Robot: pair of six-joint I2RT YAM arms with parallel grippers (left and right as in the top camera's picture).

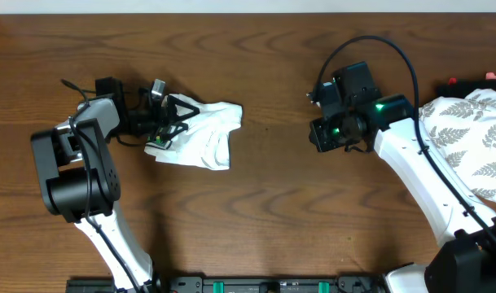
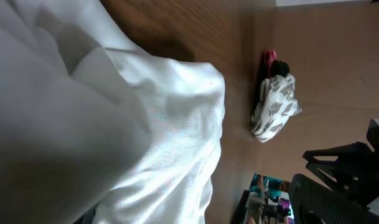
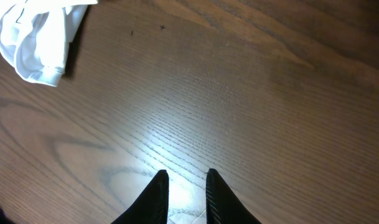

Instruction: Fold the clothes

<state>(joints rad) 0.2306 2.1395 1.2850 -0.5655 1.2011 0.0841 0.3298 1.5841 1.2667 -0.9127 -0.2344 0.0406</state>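
A: Where is the left gripper (image 1: 182,114)?
B: Left of centre in the overhead view. Its jaws are spread wide over the left edge of the crumpled white cotton T-shirt (image 1: 207,134). Its wrist view is about half cloth, so I cannot tell if any is pinched
A: And the shirt?
B: It's a bunched heap on the brown wooden table (image 1: 264,212), with its long axis roughly left to right
A: The right gripper (image 1: 319,134)?
B: Well apart, right of centre. The fingers are nearly together on nothing, and the shirt lies to its left. The left arm is far nearer, so I'd expect it to start the spreading. A white fern-patterned cloth (image 1: 476,138) sits at the right edge
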